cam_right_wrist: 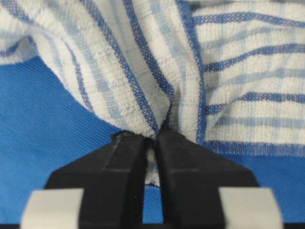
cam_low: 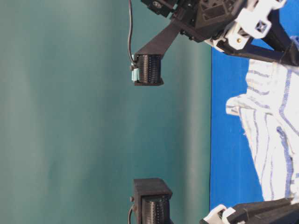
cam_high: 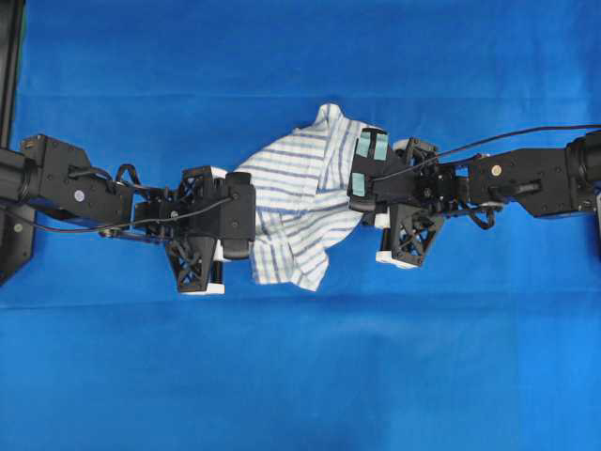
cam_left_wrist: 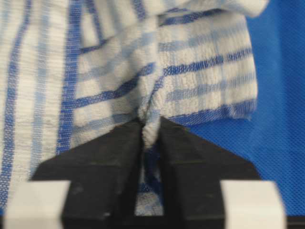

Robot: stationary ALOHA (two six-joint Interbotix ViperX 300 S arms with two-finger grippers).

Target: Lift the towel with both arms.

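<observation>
We see the left gripper (cam_left_wrist: 151,131) pinched shut on a fold of the striped towel (cam_high: 296,202); the right gripper (cam_right_wrist: 155,136) likewise clamps a fold. The towel lies bunched on the blue cloth (cam_high: 300,376), the left arm (cam_high: 141,211) at its 9 o'clock, the right arm (cam_high: 470,183) at 3. The towel has not left the cloth.

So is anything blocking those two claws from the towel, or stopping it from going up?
Nothing visible. Both end effectors, left and right, are already pinched shut on folds of the striped towel, one on each side. Only the blue cloth lies beneath it, and nothing sits on top.
</observation>
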